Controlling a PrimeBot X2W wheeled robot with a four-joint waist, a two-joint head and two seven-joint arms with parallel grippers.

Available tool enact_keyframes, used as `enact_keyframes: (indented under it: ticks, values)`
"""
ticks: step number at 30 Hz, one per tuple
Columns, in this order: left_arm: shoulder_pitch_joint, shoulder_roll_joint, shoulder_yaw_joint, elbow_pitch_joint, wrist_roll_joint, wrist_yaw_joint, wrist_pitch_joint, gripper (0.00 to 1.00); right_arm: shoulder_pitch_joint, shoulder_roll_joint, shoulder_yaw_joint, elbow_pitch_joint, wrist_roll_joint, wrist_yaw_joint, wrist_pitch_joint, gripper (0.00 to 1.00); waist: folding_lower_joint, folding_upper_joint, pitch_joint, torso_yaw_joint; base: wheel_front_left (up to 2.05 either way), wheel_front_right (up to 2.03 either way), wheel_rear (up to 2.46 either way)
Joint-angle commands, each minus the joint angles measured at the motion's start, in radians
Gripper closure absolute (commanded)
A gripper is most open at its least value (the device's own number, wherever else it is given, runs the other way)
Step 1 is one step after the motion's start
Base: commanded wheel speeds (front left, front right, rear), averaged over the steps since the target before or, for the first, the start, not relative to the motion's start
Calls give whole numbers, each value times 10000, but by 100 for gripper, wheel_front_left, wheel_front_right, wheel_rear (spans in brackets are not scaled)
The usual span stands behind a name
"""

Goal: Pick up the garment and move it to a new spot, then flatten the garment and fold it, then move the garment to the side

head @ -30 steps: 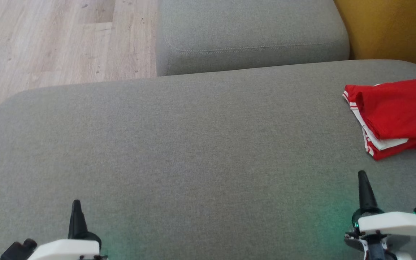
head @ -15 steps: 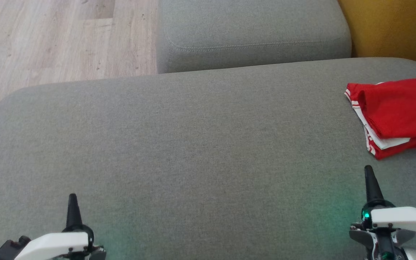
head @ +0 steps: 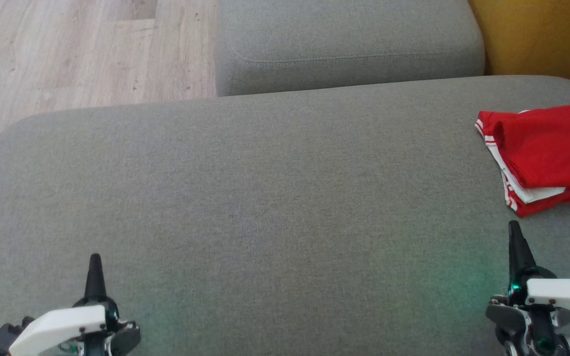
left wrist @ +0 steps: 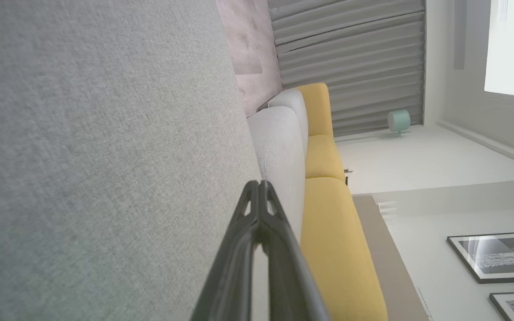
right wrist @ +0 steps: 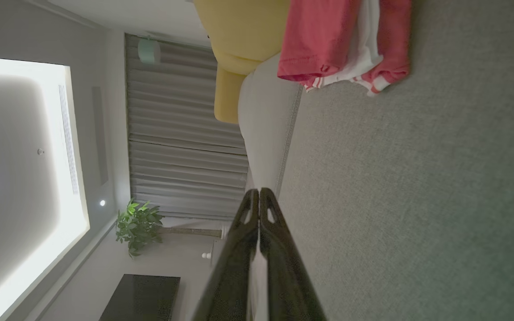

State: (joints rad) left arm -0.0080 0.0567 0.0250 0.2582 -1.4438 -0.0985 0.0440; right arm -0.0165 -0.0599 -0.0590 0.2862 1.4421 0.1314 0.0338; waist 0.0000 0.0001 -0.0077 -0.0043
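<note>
So, quick status: both my jaws are pressed together, nothing pinched in either. Left jaws sit low on the left of the head view, dark fingers (head: 95,274) pointing up over the bare grey cushion (head: 265,198). In the left wrist view the two fingers (left wrist: 239,263) meet at the tips. Right jaws are low on the right, fingers (head: 516,247) shut tip to tip as well.

The garment (head: 547,148), a red jersey with white trim and a bit of dark lettering, lies folded on that same cushion over at the far right, partly cut off by the frame edge. My right fingertips are near its closest edge but not touching it. Left jaws are well apart from it.

Beyond the cushion there's a second grey cushion (head: 344,44), wood floor (head: 67,49) on the left and a yellow sofa (head: 537,39) top right.
</note>
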Motion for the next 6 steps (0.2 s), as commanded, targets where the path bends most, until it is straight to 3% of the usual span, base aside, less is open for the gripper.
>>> enact_keyframes:
  ticks: [1, 6]
  values:
    - [-593, 126, 366, -243, -287, -112, 81, 100, -631, -172, 105, -400, 334, -7, 102, 100, 0, -1, 9, 4, 0, 0, 0]
    - [-734, 121, 467, -205, -860, -189, 233, 100, -723, -168, -4, -413, 930, -7, 251, 100, 0, -1, 46, 18, 0, 0, 0]
